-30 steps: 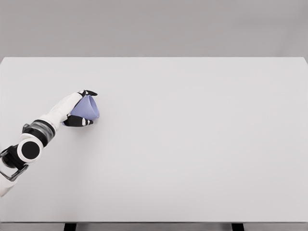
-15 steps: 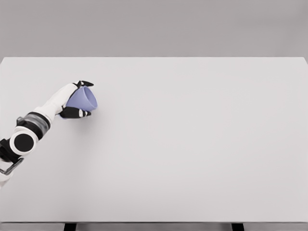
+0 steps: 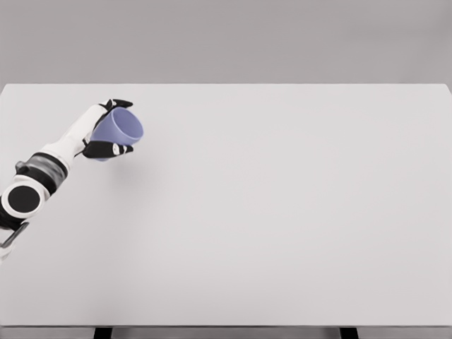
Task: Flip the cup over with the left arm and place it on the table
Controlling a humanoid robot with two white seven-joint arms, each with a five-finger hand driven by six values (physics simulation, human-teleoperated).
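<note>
One cup (image 3: 119,131), gripped tight by your left hand (image 3: 97,134).
It has moved farther back over the table (image 3: 282,212), tilting less.

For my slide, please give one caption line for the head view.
The left robot hand grips a lavender cup tilted on its side above the white table.

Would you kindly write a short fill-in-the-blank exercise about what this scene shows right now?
1. The cup is held by the robot's ____ hand.
2. The colour of the cup is ____.
3. The cup lies over the ____ part of the white table, as seen by the head camera.
4. The number of arms in view is ____.

Missing words: left; purple; left; one
</note>
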